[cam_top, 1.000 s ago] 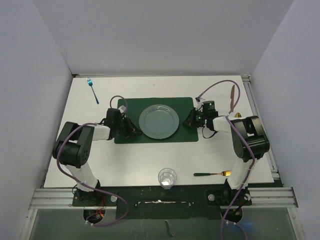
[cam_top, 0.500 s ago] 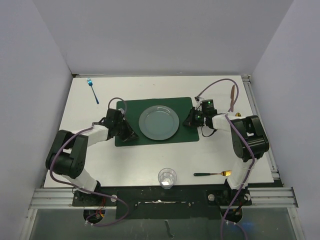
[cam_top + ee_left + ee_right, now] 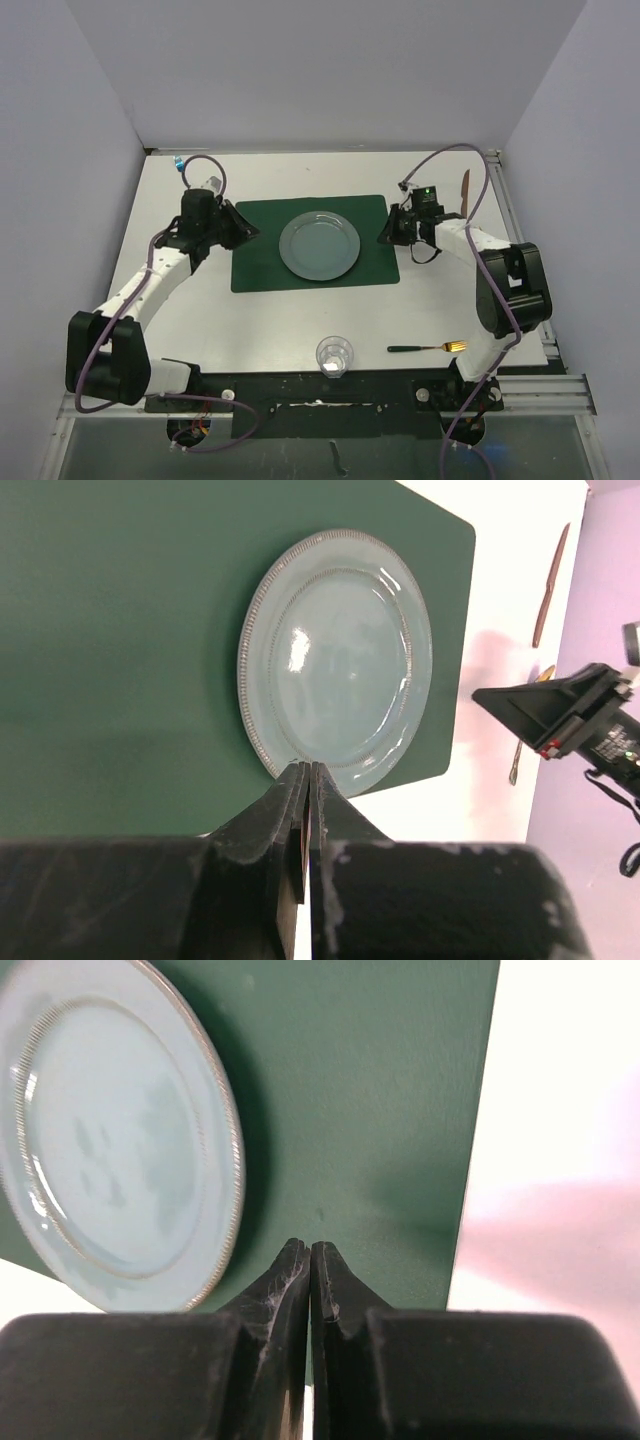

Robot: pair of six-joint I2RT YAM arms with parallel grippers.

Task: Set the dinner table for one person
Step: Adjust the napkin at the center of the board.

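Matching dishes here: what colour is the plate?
The plate is pale blue-green, beaded rim; clearest in left wrist view.

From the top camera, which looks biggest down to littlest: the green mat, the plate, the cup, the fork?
1. Dark green rectangular placemat.
2. Round grey-blue plate.
3 and 4 unsure: the clear cup is wider, the gold fork with dark handle longer but thin.

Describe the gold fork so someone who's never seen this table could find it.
On the white dinner table, look along the near edge on the robot's right side, right of the clear cup. The fork lies there; unlike the brown knife at the far right, it has a dark handle and a gold head.
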